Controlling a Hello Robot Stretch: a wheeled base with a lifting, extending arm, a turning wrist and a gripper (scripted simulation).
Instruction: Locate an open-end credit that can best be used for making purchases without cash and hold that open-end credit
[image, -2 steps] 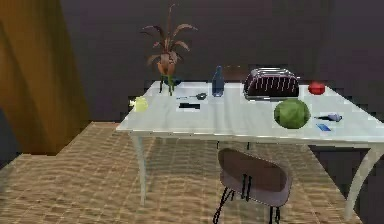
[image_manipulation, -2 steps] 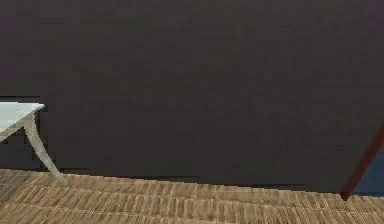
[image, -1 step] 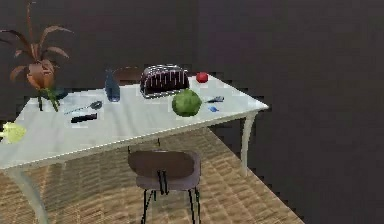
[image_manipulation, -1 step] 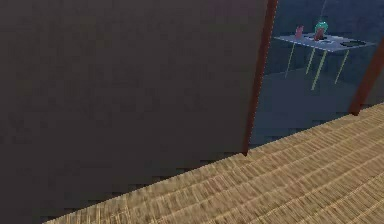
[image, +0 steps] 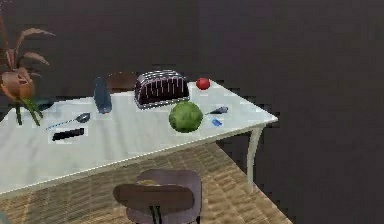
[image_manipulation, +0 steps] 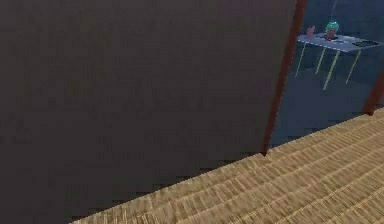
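White surface (image: 120, 140) ahead carries a green ball (image: 186, 117) and, just right of it, a small blue flat piece (image: 215, 121), likely the card. Locating seems done; driving closer comes next. The hand's state cannot be told.

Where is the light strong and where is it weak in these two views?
Forward view: the white table is brightly lit, the wall behind it is dark. Arm side view: the near wall is dark, the wooden floor is lighter, and a small table past the door frame stands in dim, bluish light.
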